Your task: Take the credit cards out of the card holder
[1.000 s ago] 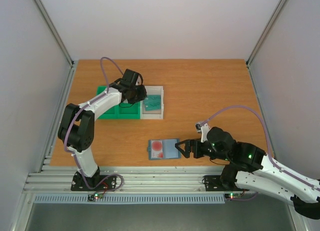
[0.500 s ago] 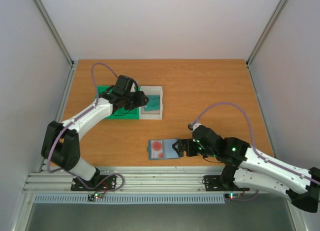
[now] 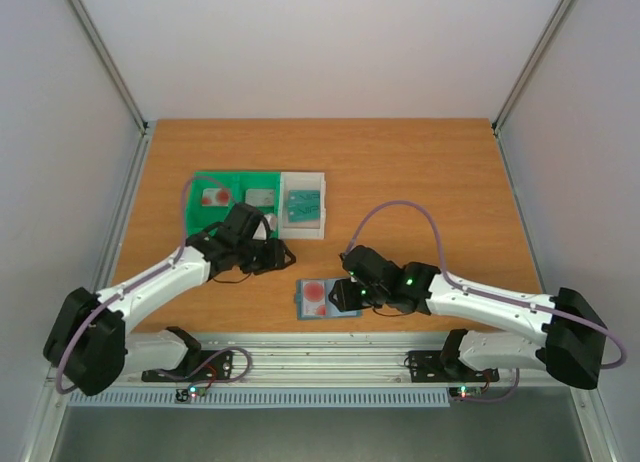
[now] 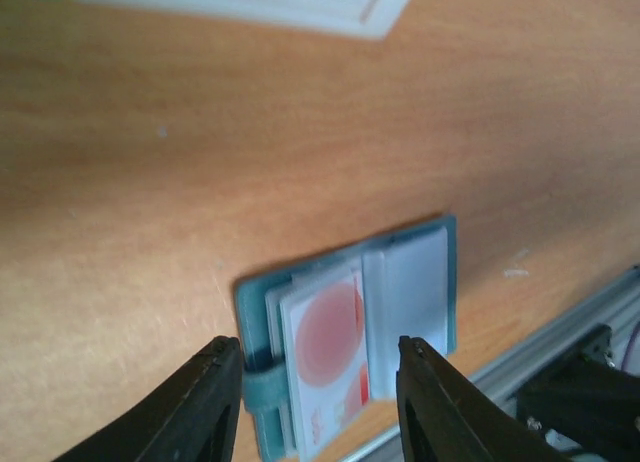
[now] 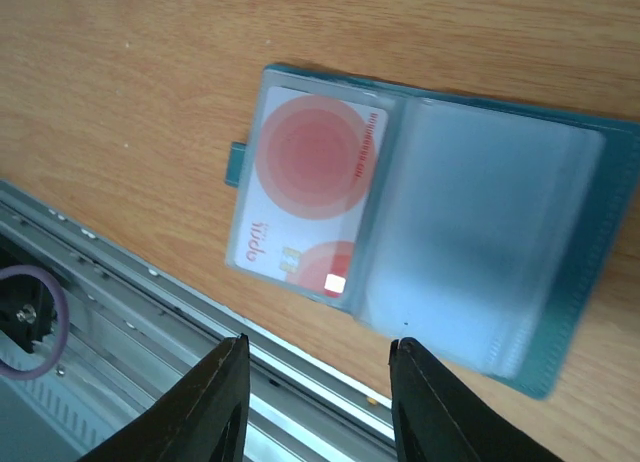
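The blue-grey card holder [image 3: 322,314] lies open near the table's front edge. A pale credit card [image 3: 316,293] with a red round mark sits in its left half. My left gripper [image 3: 278,254] hovers open just left of the holder, apart from it. In the left wrist view the card holder [image 4: 440,282] and the credit card [image 4: 325,342] lie below the open left gripper [image 4: 318,347]. My right gripper [image 3: 343,295] is open over the holder's right half. In the right wrist view the card holder [image 5: 500,232] and the credit card [image 5: 310,182] lie ahead of the right gripper [image 5: 319,344], nothing between its fingers.
A green tray [image 3: 236,182] at the back left holds a pale card with a red mark [image 3: 212,195] and a greyish card [image 3: 261,197]. Beside it, a white tray [image 3: 322,197] holds a teal card [image 3: 303,204]. A metal rail [image 5: 150,312] runs along the front edge.
My left arm swung from the trays toward the front, beside the holder, and its jaws opened. My right arm reached left over the holder and its jaws narrowed.
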Robot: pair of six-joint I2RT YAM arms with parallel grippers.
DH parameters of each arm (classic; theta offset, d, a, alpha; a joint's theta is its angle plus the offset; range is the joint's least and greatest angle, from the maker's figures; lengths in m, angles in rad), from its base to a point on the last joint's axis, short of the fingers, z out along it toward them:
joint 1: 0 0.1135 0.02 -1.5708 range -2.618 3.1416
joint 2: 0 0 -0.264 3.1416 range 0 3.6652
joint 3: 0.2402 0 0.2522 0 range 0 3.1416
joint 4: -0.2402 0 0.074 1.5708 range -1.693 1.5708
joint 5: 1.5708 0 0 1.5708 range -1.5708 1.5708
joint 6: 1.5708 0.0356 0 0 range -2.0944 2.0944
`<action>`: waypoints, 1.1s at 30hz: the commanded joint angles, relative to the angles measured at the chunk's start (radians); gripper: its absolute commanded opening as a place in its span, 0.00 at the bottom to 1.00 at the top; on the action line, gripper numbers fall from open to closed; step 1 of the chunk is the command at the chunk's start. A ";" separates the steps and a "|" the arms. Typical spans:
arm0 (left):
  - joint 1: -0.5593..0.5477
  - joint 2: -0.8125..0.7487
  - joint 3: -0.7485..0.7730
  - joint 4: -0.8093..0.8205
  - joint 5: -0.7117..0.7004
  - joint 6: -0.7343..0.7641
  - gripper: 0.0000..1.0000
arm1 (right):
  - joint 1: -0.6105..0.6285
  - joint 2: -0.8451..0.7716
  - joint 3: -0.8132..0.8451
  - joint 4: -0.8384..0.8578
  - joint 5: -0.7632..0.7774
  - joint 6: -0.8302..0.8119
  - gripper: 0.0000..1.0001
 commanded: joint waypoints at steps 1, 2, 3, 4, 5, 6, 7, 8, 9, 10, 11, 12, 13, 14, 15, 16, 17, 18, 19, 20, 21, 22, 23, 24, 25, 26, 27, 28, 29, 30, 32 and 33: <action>-0.027 -0.081 -0.088 0.099 0.061 -0.046 0.42 | 0.005 0.057 -0.021 0.160 -0.044 0.015 0.38; -0.031 -0.089 -0.105 0.117 0.073 -0.053 0.40 | 0.004 0.072 -0.024 0.181 -0.048 0.022 0.37; -0.035 -0.092 -0.123 0.137 0.089 -0.062 0.39 | 0.004 0.086 -0.026 0.198 -0.051 0.027 0.36; -0.039 -0.091 -0.138 0.158 0.108 -0.067 0.36 | 0.003 0.105 -0.027 0.215 -0.052 0.035 0.36; -0.044 -0.084 -0.154 0.191 0.130 -0.076 0.34 | 0.003 0.125 -0.028 0.228 -0.052 0.041 0.35; -0.052 -0.073 -0.164 0.208 0.149 -0.082 0.32 | 0.002 0.145 -0.028 0.241 -0.050 0.047 0.35; -0.062 -0.061 -0.170 0.217 0.157 -0.089 0.30 | 0.000 0.164 -0.029 0.253 -0.048 0.051 0.34; -0.076 -0.048 -0.173 0.220 0.157 -0.089 0.27 | -0.003 0.186 -0.032 0.266 -0.046 0.054 0.34; -0.088 -0.036 -0.176 0.226 0.155 -0.087 0.26 | -0.009 0.200 -0.039 0.281 -0.048 0.057 0.33; -0.100 -0.028 -0.182 0.239 0.150 -0.088 0.24 | -0.018 0.213 -0.046 0.298 -0.055 0.062 0.33; -0.109 -0.020 -0.189 0.257 0.149 -0.090 0.23 | -0.030 0.223 -0.057 0.318 -0.069 0.067 0.32; -0.113 -0.011 -0.199 0.277 0.154 -0.097 0.20 | -0.042 0.235 -0.071 0.357 -0.090 0.072 0.31; -0.116 -0.001 -0.210 0.303 0.164 -0.106 0.18 | -0.051 0.245 -0.080 0.384 -0.107 0.078 0.31; -0.118 0.010 -0.218 0.331 0.178 -0.119 0.15 | -0.058 0.255 -0.089 0.404 -0.121 0.084 0.30; -0.118 0.022 -0.226 0.353 0.187 -0.128 0.13 | -0.066 0.267 -0.094 0.420 -0.132 0.091 0.29; -0.119 0.031 -0.232 0.370 0.192 -0.134 0.11 | -0.072 0.278 -0.099 0.435 -0.141 0.098 0.28; -0.119 0.037 -0.237 0.383 0.197 -0.139 0.09 | -0.077 0.288 -0.105 0.451 -0.151 0.103 0.28; -0.119 0.045 -0.239 0.395 0.197 -0.140 0.08 | -0.083 0.297 -0.112 0.467 -0.156 0.108 0.28; -0.120 0.052 -0.241 0.400 0.198 -0.141 0.05 | -0.090 0.307 -0.120 0.483 -0.168 0.114 0.28; -0.121 0.061 -0.241 0.403 0.199 -0.140 0.03 | -0.098 0.316 -0.130 0.502 -0.179 0.120 0.28; -0.120 0.071 -0.240 0.405 0.201 -0.134 0.01 | -0.107 0.325 -0.139 0.523 -0.192 0.126 0.27; -0.121 0.080 -0.240 0.406 0.206 -0.131 0.01 | -0.115 0.336 -0.148 0.546 -0.206 0.133 0.27; -0.120 0.088 -0.243 0.411 0.208 -0.129 0.01 | -0.122 0.346 -0.156 0.575 -0.216 0.138 0.27; -0.121 0.093 -0.247 0.414 0.207 -0.130 0.01 | -0.127 0.355 -0.164 0.591 -0.224 0.143 0.26; -0.121 0.094 -0.252 0.413 0.202 -0.130 0.00 | -0.130 0.363 -0.172 0.606 -0.231 0.149 0.26; -0.120 0.093 -0.258 0.411 0.194 -0.129 0.00 | -0.133 0.369 -0.178 0.618 -0.236 0.153 0.25; -0.121 0.092 -0.262 0.402 0.186 -0.127 0.01 | -0.135 0.375 -0.186 0.630 -0.241 0.159 0.25; -0.121 0.093 -0.266 0.399 0.176 -0.122 0.00 | -0.137 0.380 -0.193 0.642 -0.245 0.163 0.24; -0.121 0.096 -0.270 0.394 0.169 -0.116 0.00 | -0.138 0.384 -0.198 0.651 -0.247 0.167 0.24; -0.120 0.102 -0.272 0.392 0.167 -0.114 0.00 | -0.140 0.386 -0.203 0.659 -0.249 0.170 0.24; -0.120 0.118 -0.275 0.388 0.166 -0.107 0.00 | -0.143 0.388 -0.210 0.674 -0.254 0.175 0.23; -0.120 0.125 -0.278 0.387 0.164 -0.104 0.00 | -0.146 0.388 -0.213 0.680 -0.257 0.177 0.22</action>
